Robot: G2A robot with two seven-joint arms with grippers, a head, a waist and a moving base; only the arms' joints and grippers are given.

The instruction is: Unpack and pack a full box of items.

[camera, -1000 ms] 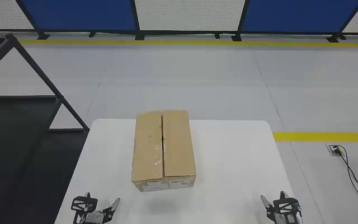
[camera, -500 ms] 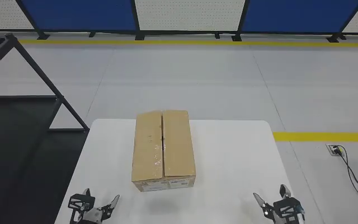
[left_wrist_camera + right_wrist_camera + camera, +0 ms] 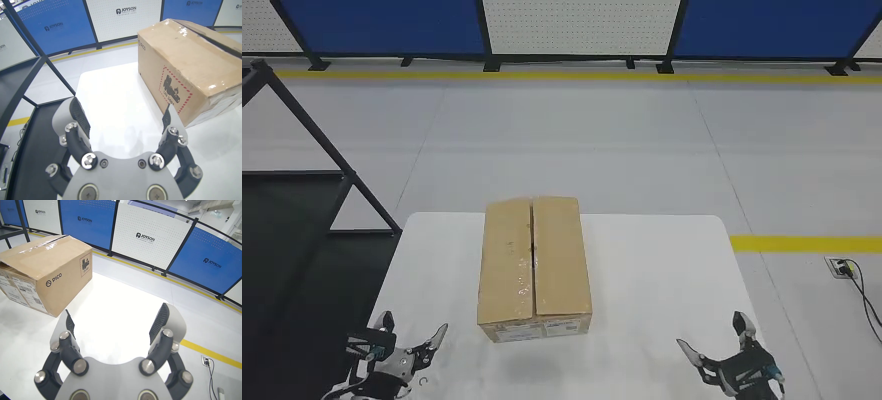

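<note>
A brown cardboard box [image 3: 534,268] stands in the middle of the white table [image 3: 662,290], its two top flaps folded shut with a dark seam between them. The same box [image 3: 189,66] fills the far side of the left wrist view, and the box [image 3: 45,273] shows its labelled end in the right wrist view. My left gripper [image 3: 407,342] hangs open over the table's near left corner, well short of the box. My right gripper [image 3: 712,338] is open over the near right corner. Left gripper [image 3: 122,108] and right gripper [image 3: 115,315] both hold nothing.
A black metal rack [image 3: 302,200] stands left of the table. Blue and white partition panels [image 3: 572,25] close off the floor behind. A yellow floor line [image 3: 807,243] runs on the right, with a cable and socket [image 3: 842,268] beside it.
Both grippers have moved forward from the near edge of the table, their fingers opening wider. The box has stayed put.
</note>
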